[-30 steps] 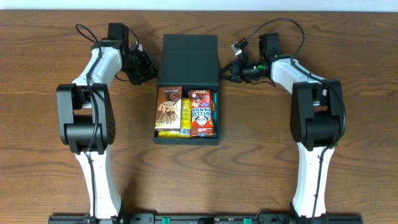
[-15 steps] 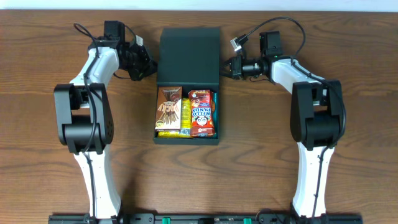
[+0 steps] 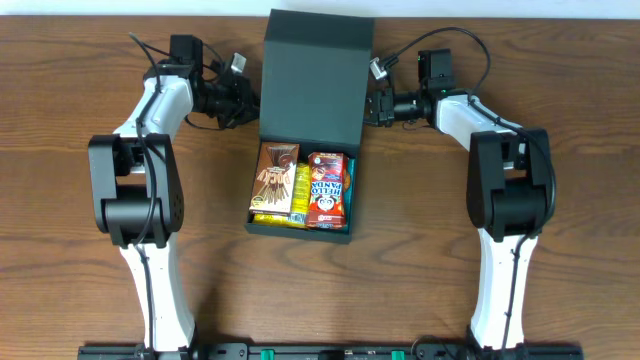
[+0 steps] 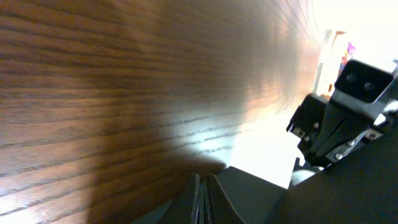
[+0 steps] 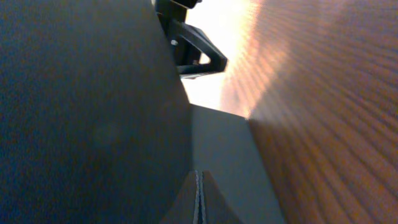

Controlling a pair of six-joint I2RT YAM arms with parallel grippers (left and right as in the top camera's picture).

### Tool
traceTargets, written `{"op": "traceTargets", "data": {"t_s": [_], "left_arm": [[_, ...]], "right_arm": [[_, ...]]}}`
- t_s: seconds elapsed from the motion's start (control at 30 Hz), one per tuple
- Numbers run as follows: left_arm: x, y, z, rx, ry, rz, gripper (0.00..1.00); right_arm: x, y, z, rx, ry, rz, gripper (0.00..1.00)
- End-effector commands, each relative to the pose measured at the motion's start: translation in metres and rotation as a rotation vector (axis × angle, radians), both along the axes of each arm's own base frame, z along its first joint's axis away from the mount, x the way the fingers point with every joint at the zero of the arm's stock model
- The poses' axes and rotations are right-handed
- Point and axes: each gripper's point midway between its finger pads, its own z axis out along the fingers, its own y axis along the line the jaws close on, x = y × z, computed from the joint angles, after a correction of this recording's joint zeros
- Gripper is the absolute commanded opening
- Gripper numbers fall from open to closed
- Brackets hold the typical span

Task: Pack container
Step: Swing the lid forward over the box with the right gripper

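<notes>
Overhead, the container lid (image 3: pixel 315 80) now stands higher, left gripper (image 3: pixel 252 97) and right gripper (image 3: pixel 375 103) closed at its edges.

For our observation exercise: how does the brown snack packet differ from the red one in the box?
The brown packet lies toward the left arm, the red packet toward the right arm. The brown packet reaches further toward the lid; the red packet sits further from it. Both lie flat, side by side, inside the open container.
</notes>
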Motion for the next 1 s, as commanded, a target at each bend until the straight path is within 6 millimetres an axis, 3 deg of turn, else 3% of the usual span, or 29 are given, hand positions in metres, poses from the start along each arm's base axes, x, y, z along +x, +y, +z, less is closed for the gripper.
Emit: {"op": "traceTargets", "data": {"t_s": [0.0, 0.3, 0.43, 0.63, 0.97], "left_arm": [[-0.005, -0.009, 0.029, -0.029, -0.106, -0.070, 0.06], [-0.010, -0.009, 0.073, -0.009, -0.254, -0.121, 0.06], [-0.021, -0.009, 0.098, 0.010, -0.341, -0.173, 0.06], [-0.030, 0.001, 0.105, 0.111, -0.347, -0.170, 0.06], [-0.043, 0.005, 0.126, 0.146, -0.411, -0.208, 0.06]], "right_arm": [[-0.013, 0.005, 0.016, 0.089, 0.039, 0.078, 0.02], [-0.002, 0.007, 0.027, 0.086, 0.087, 0.075, 0.01], [0.006, 0.008, 0.037, 0.085, 0.115, 0.072, 0.01], [0.009, 0.020, 0.061, 0.088, 0.114, 0.094, 0.02], [-0.020, 0.051, 0.119, 0.113, -0.002, 0.168, 0.02]]}}
